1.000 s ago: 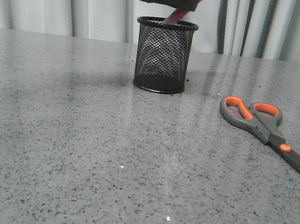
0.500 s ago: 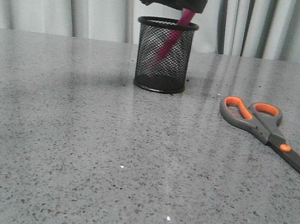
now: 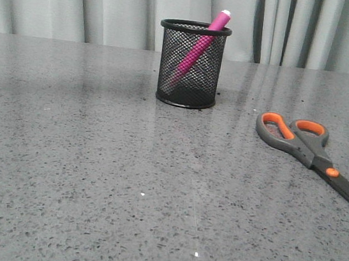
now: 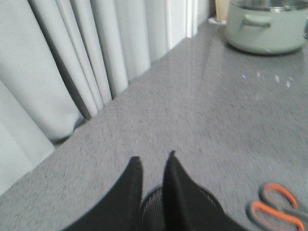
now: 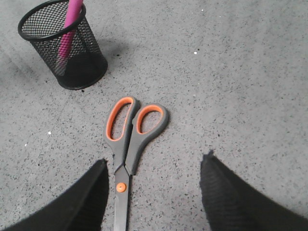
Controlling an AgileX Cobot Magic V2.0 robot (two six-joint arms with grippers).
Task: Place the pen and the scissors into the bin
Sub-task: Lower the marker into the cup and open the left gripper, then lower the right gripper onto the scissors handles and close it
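Note:
The black mesh bin (image 3: 191, 65) stands upright at the back middle of the table. The pink pen (image 3: 198, 47) leans inside it, its top end above the rim. The scissors (image 3: 301, 142) lie flat at the right, closed, handles toward the bin. My left gripper (image 4: 153, 161) is above the bin (image 4: 155, 209), jaws a narrow gap apart and empty. My right gripper (image 5: 154, 163) is part open above the scissors (image 5: 130, 139), whose pivot lies near one finger. The bin (image 5: 62, 45) and pen (image 5: 71, 21) also show in that view. Neither gripper shows in the front view.
Grey curtains (image 3: 82, 2) hang close behind the bin. A pale green pot (image 4: 267, 26) stands far off on the counter in the left wrist view. The scissors' handles (image 4: 276, 209) show beside the bin there.
The left gripper let go of the pen and rose out of the front view. The pen dropped into the bin and now leans against its rim. The scissors have not moved.

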